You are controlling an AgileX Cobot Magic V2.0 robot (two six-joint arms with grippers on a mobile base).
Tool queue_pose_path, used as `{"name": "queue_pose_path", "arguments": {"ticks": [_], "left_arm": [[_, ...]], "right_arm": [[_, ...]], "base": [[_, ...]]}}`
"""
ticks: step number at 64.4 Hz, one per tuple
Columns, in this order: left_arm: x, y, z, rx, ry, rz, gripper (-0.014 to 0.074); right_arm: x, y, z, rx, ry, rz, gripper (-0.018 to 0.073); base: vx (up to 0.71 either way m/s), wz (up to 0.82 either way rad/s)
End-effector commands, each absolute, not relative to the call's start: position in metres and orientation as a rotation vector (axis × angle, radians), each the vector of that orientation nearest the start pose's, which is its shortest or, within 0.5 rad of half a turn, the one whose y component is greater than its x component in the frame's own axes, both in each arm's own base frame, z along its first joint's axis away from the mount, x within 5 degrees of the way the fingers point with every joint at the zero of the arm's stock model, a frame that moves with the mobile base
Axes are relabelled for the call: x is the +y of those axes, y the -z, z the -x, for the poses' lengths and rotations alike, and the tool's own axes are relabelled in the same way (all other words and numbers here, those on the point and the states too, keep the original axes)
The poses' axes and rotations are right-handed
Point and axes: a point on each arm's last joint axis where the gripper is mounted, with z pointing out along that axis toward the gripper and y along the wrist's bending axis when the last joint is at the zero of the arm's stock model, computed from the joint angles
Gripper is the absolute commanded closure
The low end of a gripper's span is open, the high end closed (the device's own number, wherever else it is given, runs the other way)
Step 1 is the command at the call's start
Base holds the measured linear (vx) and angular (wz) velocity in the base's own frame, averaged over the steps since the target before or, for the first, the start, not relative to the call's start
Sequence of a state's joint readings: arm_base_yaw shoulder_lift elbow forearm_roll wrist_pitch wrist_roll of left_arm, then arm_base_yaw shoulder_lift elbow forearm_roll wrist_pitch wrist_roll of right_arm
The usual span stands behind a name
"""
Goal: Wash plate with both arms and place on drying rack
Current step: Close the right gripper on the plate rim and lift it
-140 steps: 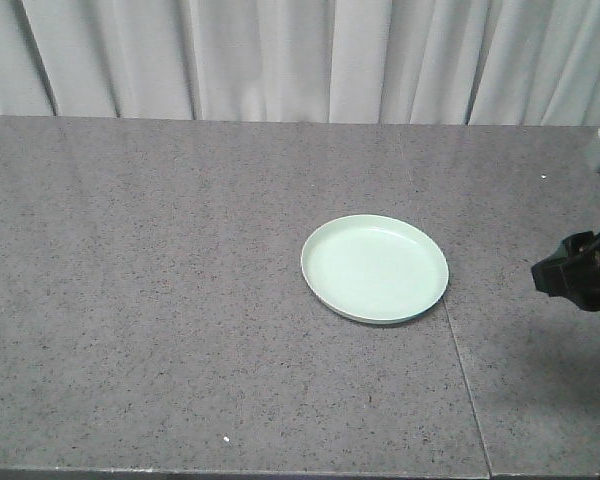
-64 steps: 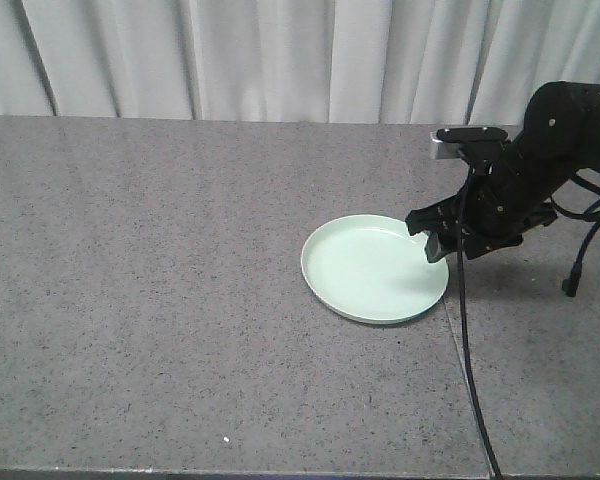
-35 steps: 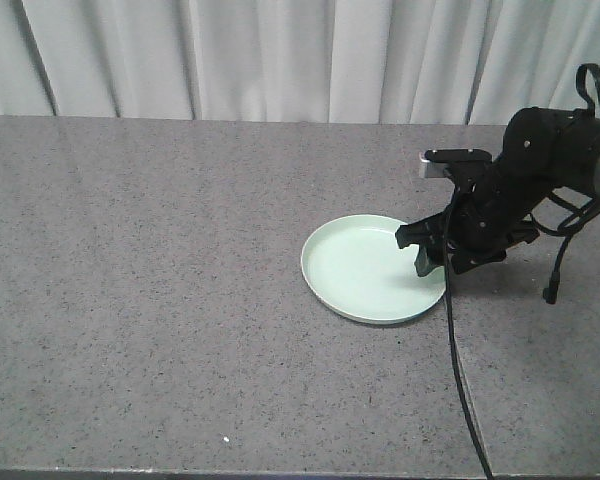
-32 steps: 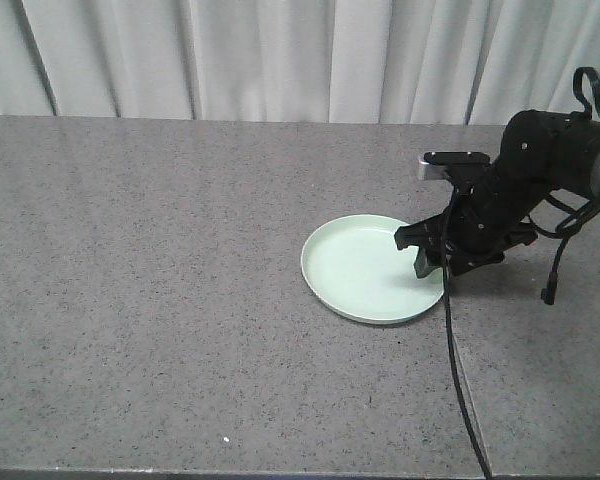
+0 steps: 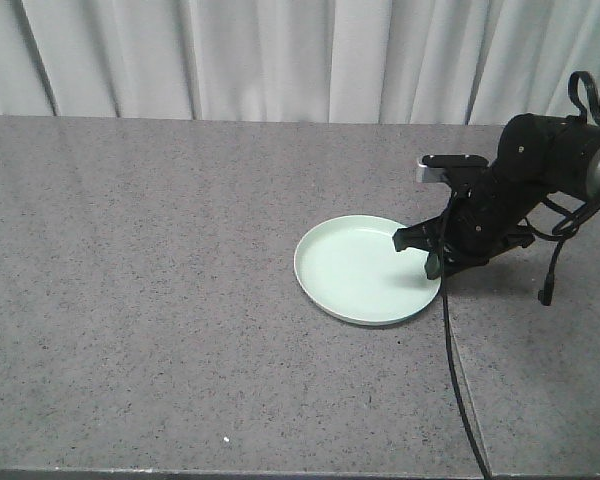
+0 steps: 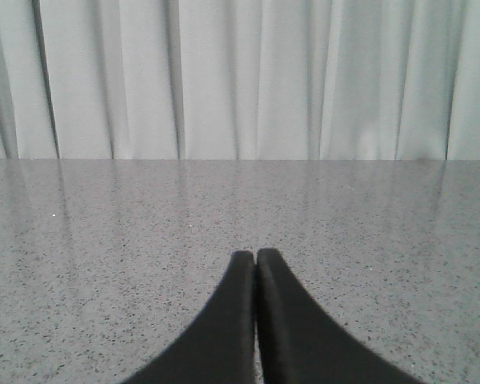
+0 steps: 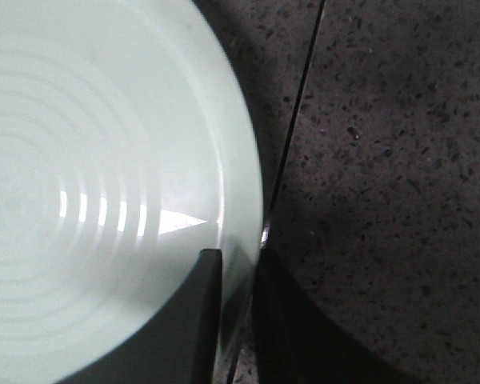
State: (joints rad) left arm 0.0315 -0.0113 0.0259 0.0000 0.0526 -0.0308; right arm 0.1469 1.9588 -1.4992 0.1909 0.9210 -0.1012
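Plate [image 5: 366, 270] rim in right hand [image 5: 431, 264]

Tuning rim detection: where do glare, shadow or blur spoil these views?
Right wrist view: bright wedge of glare on the plate near its rim, heavy shadow on the counter beside it. Left wrist view: left gripper soft-edged, curtain reflected in the counter. Front view: even light, sharp.

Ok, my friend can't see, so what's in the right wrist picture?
The right pincer clamps the rim of a pale green plate, one black finger inside, one outside. The plate lies on a speckled grey counter.
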Motion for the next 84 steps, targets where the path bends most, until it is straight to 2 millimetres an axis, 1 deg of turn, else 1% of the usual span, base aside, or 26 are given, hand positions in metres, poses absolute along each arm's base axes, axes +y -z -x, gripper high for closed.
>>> {"name": "queue_pose_path", "arguments": {"ticks": [1,3,12,19,25,32,45,53,64,75,84], "left_arm": [[0.002,-0.219,-0.053,1.429,0.011,0.053,0.0603],[0.002,-0.219,-0.053,1.429,0.011,0.053,0.0603],[0.002,-0.219,-0.053,1.429,0.011,0.053,0.0603],[0.002,-0.219,-0.053,1.429,0.011,0.053,0.0603],[0.002,-0.219,-0.053,1.429,0.011,0.053,0.0603],[0.002,-0.219,-0.053,1.429,0.011,0.053,0.0603],[0.002,-0.219,-0.053,1.429,0.011,0.053,0.0603],[0.002,-0.219,-0.053,1.429,0.011,0.053,0.0603],[0.002,-0.219,-0.053,1.429,0.011,0.053,0.0603],[0.002,-0.219,-0.053,1.429,0.011,0.053,0.0603],[0.002,-0.219,-0.053,1.429,0.011,0.053,0.0603]], "right_arm": [[0.075,-0.243,-0.404,2.745,-0.259,0.22,0.0559],[0.075,-0.243,-0.404,2.747,-0.259,0.221,0.0573],[0.075,-0.243,-0.402,2.764,-0.263,0.218,0.0568],[0.075,-0.249,-0.399,2.769,-0.28,0.197,0.0565],[0.077,-0.261,-0.394,2.744,-0.32,0.182,0.0564],[0.078,-0.28,-0.386,2.702,-0.379,0.169,0.0564],[0.081,-0.314,-0.366,2.643,-0.458,0.236,0.0564],[0.082,-0.333,-0.349,2.617,-0.503,0.255,0.0564],[0.084,-0.347,-0.32,2.558,-0.595,0.306,0.0564],[0.087,-0.357,-0.289,2.499,-0.698,0.357,0.0564],[0.086,-0.36,-0.263,2.463,-0.733,0.384,0.0564]], "base": [[0.0,0.0],[0.0,0.0],[0.0,0.0],[0.0,0.0],[0.0,0.0],[0.0,0.0],[0.0,0.0],[0.0,0.0],[0.0,0.0],[0.0,0.0],[0.0,0.0]]}}
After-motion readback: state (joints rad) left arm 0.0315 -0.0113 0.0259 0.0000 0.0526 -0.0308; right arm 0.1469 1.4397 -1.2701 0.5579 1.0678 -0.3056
